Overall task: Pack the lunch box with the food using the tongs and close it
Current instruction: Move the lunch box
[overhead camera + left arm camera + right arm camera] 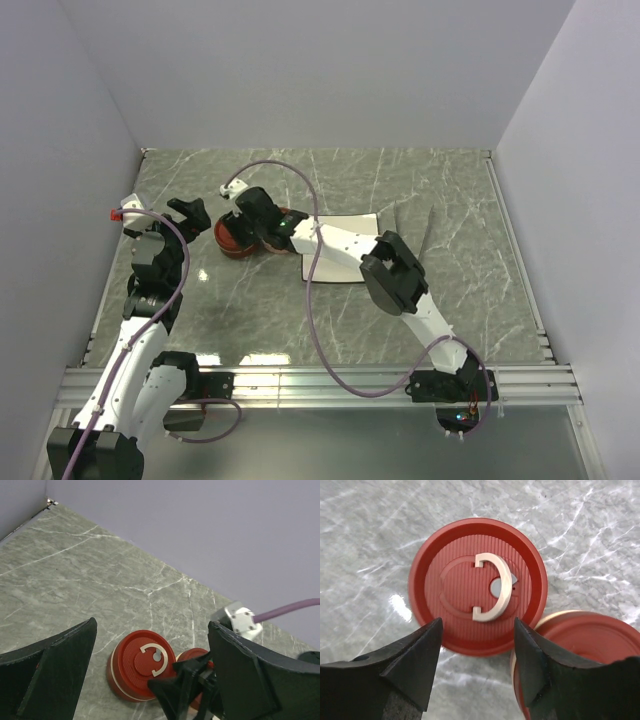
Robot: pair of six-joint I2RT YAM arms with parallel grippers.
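Jaws on my right gripper (477, 626) stand parted and empty, straddling the near edge of the red lid (477, 587), which sits just beside a second red container (585, 645), left of the white plate (360, 223). My left gripper (152, 627) gapes wide nearby, holding nothing.

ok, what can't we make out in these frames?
- Food pieces: in no view; the ribbed red-brown round lid hides any contents.
- Flat white plate: top view, right arm covers part.
- Second red-brown round container: right wrist view, cut by right gripper and edge.
- Thin metal tongs: top view, lost among marble veins.
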